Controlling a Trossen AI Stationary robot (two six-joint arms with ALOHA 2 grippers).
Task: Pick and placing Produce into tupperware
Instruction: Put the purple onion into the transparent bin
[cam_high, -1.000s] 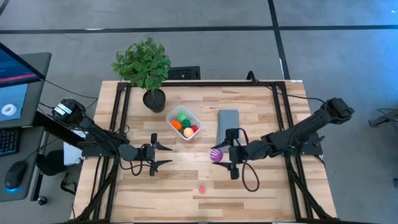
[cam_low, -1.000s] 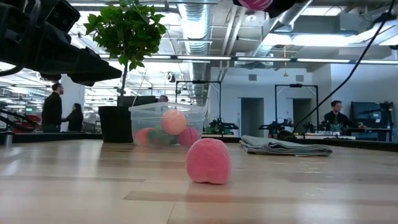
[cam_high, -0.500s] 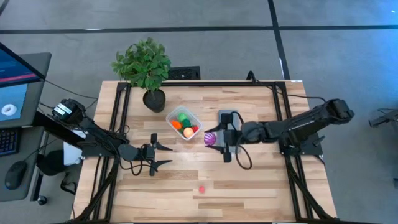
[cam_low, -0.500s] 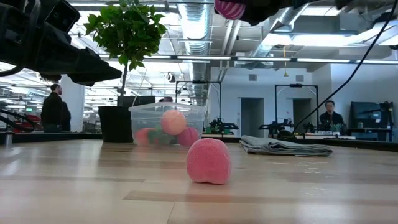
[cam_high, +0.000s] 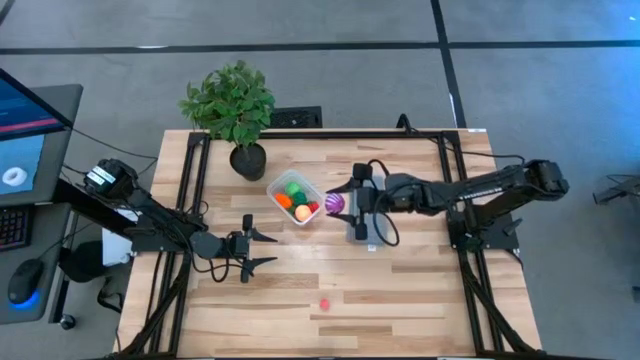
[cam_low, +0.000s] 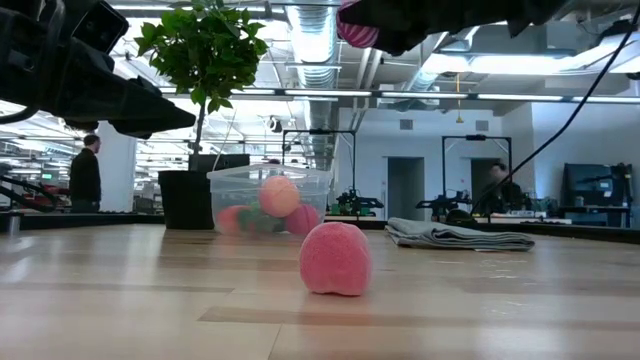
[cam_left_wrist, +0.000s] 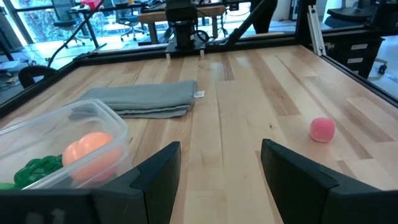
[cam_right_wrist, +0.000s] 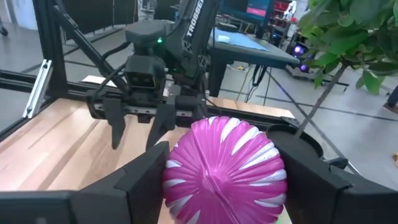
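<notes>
The right gripper (cam_high: 338, 204) has its jaws closed on the striped purple ball (cam_high: 335, 203), held above the tabletop (cam_high: 420, 290) just beside the tupperware (cam_high: 296, 199). The left gripper (cam_high: 268, 249) waits with jaws wide, the pink piece (cam_high: 324, 302) lying well apart ahead of them.

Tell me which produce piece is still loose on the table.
The pink piece, alone on bare wood near the front edge. The purple ball is in the right gripper; the others are inside the tupperware.

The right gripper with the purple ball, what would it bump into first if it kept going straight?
Likely the tupperware: the right gripper, holding the purple ball, points at its near edge, though it may pass above.
</notes>
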